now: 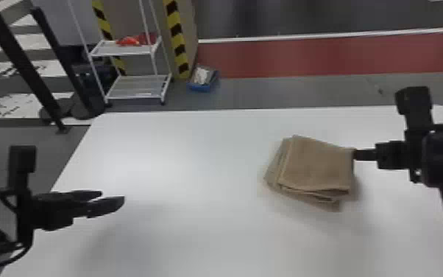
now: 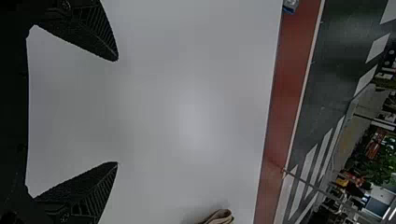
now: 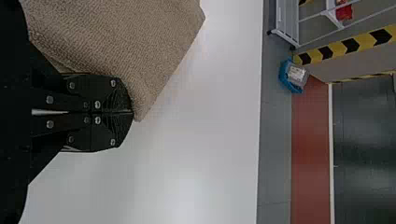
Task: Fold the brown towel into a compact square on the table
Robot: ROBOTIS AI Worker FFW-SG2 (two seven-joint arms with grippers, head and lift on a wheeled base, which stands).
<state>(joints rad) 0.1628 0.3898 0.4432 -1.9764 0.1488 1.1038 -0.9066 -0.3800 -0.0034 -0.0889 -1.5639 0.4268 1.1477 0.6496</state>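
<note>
Towel (image 1: 316, 165): folded stack, at right of table (image 1: 195, 165), lower layers jutting. Right gripper (image 3: 132, 112): closed at one corner; whether any layer is pinched cannot be told. Left gripper (image 2: 117, 111): spread wide, empty. Edges best squared by light, level nudges.

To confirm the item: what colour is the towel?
Light brown, plain; the towel shows best in the head view.

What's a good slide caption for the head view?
Folded brown towel on the white table, the right gripper at its far right corner, the left gripper open.
</note>
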